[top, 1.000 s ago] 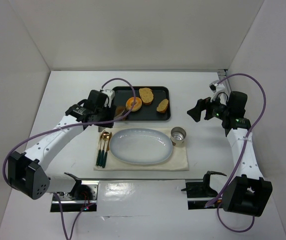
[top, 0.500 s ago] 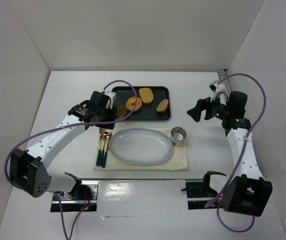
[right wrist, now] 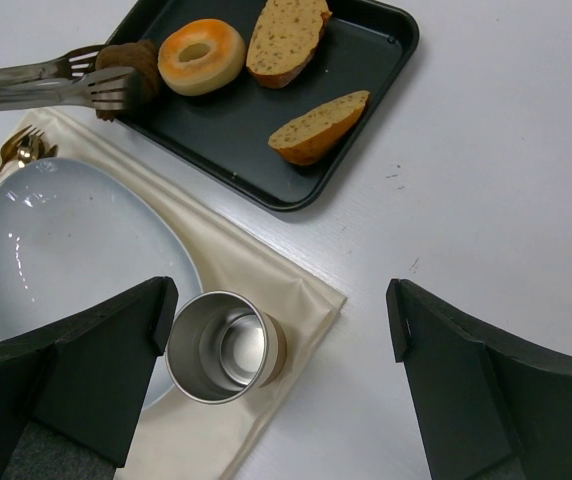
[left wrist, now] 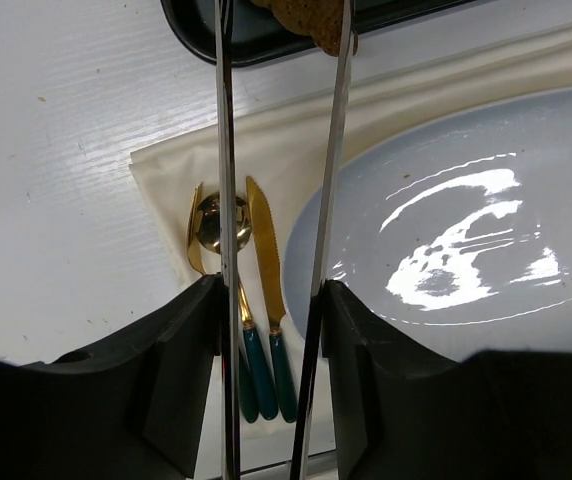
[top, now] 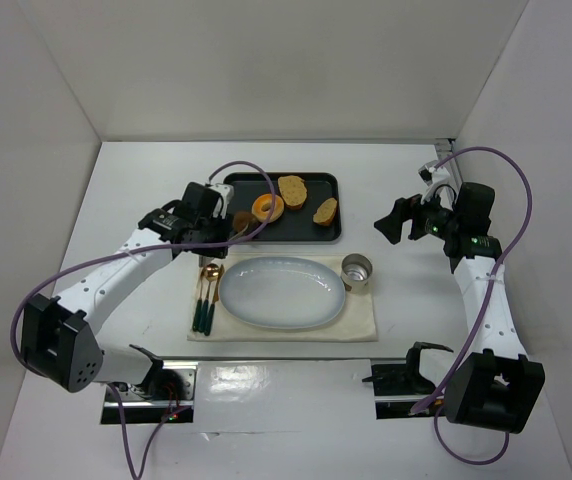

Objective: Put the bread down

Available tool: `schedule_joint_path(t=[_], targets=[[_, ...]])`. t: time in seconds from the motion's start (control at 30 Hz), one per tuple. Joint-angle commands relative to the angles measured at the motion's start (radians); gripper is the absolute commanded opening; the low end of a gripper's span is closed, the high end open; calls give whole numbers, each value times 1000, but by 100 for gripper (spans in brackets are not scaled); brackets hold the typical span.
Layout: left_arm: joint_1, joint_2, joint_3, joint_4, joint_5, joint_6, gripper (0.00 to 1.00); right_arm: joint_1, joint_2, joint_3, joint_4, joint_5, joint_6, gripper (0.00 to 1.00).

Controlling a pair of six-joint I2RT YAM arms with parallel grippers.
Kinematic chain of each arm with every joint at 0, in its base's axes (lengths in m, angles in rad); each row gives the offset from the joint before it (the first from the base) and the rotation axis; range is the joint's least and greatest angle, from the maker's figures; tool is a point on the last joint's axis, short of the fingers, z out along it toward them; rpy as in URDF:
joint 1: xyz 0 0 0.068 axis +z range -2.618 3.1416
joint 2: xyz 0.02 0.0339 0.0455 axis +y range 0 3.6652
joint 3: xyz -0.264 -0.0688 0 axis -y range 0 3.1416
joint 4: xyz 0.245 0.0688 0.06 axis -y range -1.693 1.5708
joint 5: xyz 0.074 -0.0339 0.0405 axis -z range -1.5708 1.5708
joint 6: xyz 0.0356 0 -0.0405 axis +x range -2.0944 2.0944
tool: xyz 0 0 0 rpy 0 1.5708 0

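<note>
— Jaws of the left gripper?
— Clamped on the tongs; those of the right gripper are held wide apart.
— Where is the bread found?
— Pinched between the tong tips, at the near-left corner of the tray, toward the far edge of the worktop.

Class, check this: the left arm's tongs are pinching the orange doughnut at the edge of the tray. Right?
No. The tongs are pinching the dark brown bread at the edge of the tray; the doughnut lies beside it. See the right wrist view.
</note>
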Motion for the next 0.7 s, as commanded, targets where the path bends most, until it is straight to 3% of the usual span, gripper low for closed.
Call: schedule_joint_path(t=[0.0, 0.13, 0.4, 0.67], targets=[[-13, -41, 45, 23, -14, 5, 26, 6, 0, 42, -3, -4, -10, 99], [-22, -87, 86, -25, -14, -4, 21, 6, 0, 42, -3, -4, -10, 99], [-101, -193, 120, -118, 49, -56, 21, 6, 0, 42, -3, -4, -10, 99], [-224, -335, 5, -215, 180, -66, 21, 6, 0, 42, -3, -4, -10, 99]])
